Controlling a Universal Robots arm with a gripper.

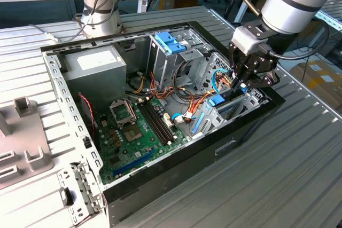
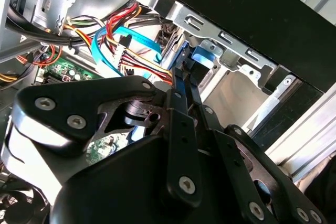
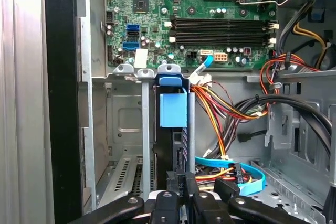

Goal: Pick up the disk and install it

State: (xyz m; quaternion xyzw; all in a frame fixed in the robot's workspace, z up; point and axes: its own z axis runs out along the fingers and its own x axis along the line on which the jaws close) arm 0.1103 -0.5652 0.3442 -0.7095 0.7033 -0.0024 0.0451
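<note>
While the arm reaches into the open computer case on the ribbed metal tabletop, its gripper hangs over the drive bay at the case's front corner, on the exterior view's right, with the fingers drawn close together on the upper edge of the disk. The disk stands on edge in a narrow slot of the metal bay, its blue plastic rail and tab facing up toward the motherboard side in the first wrist view; it looks mostly seated, though how deep it sits cannot be judged. In the second wrist view the fingers reach a thin dark edge beside a blue tab, with bundled orange, red and blue cables just beside them. Judged by its build, the disk is a rigid metal block, fairly heavy for its size and smooth on its faces, sensitive to knocks; the firm side rails or the narrow top edge are the sensible places to hold, clear of the connector end and the nearby wiring. The grey power supply and the tall cage with the light-blue top stand well apart, deeper in the case
</note>
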